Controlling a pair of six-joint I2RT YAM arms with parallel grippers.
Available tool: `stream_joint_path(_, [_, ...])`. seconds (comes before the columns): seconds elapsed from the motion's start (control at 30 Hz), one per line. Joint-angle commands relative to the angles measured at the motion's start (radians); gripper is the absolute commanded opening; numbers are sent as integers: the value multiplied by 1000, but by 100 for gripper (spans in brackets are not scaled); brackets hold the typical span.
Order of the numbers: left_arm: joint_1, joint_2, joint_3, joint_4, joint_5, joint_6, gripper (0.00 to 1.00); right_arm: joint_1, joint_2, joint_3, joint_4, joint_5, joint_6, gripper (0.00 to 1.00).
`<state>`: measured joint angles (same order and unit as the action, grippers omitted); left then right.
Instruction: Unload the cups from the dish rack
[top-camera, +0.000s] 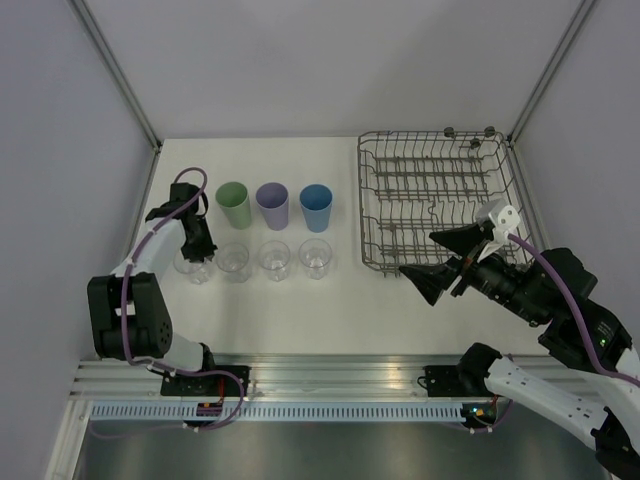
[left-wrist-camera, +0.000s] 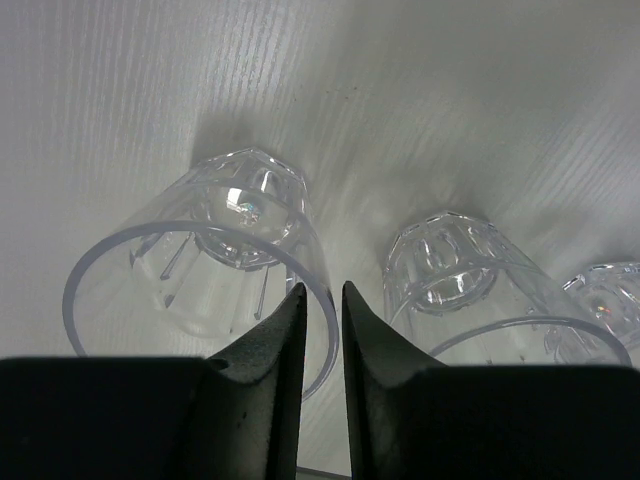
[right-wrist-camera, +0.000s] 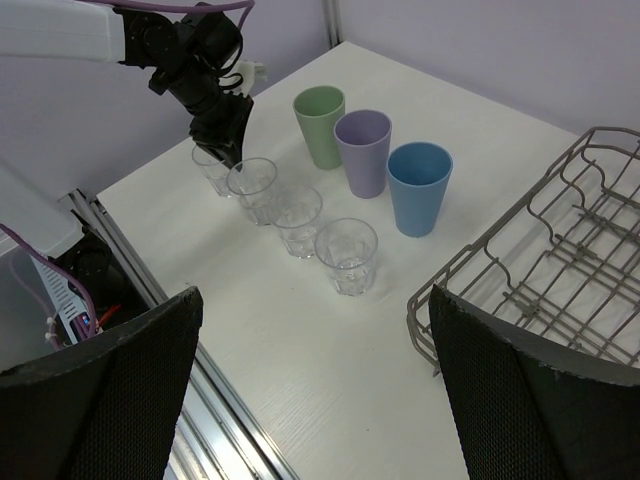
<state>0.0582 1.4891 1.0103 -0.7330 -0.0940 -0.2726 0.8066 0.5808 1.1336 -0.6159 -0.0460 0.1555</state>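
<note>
The grey wire dish rack (top-camera: 435, 205) at the right holds no cups. Green (top-camera: 233, 204), purple (top-camera: 272, 206) and blue (top-camera: 316, 207) cups stand upright in a row left of it. Several clear cups stand in a row in front of them. My left gripper (top-camera: 203, 250) is over the leftmost clear cup (left-wrist-camera: 200, 270). Its jaws stand a narrow gap apart, astride that cup's right rim, with a sliver of space on each side. A second clear cup (left-wrist-camera: 460, 270) stands just to its right. My right gripper (right-wrist-camera: 312, 295) hangs wide open and empty by the rack's front-left corner (right-wrist-camera: 440, 310).
Purple side walls and metal posts close in the white table (top-camera: 300, 310). An aluminium rail (top-camera: 330, 375) runs along the near edge, where both arm bases are bolted. The nearest clear cup (right-wrist-camera: 347, 255) stands a short way left of the rack.
</note>
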Motion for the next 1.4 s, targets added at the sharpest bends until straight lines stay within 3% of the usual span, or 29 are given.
stream_joint_path(0.0, [-4, -58, 5, -22, -10, -7, 25, 0, 16, 18, -10, 18, -16, 98])
stream_joint_path(0.17, [-4, -93, 19, -29, -47, -5, 40, 0, 22, 20, -13, 23, -14, 98])
stream_joint_path(0.33, [-4, -168, 42, -36, -38, -10, 47, 0, 30, 17, -21, 40, -17, 98])
stream_joint_path(0.43, [-4, -257, 44, -37, -18, -16, 59, 0, 40, 8, -39, 168, -4, 98])
stream_joint_path(0.5, [-4, -315, 40, -34, -4, -14, 91, 0, 48, -1, -62, 309, 9, 98])
stream_joint_path(0.53, [-4, -343, 40, -37, 3, -11, 99, 0, 56, -6, -70, 357, 13, 98])
stream_joint_path(0.7, [-44, -533, 77, -80, -36, 13, 100, 0, 73, -2, -151, 639, 42, 98])
stream_joint_path(0.93, [-121, -705, 218, -197, -157, 62, 99, 2, 71, 26, -237, 853, 41, 98])
stream_joint_path(1.13, [-204, -904, 157, -209, -173, 93, 100, 0, -5, 15, -274, 890, 26, 98])
stream_joint_path(1.37, [-216, -1135, 97, -241, -165, 108, 100, 0, -136, 9, -324, 844, 19, 98])
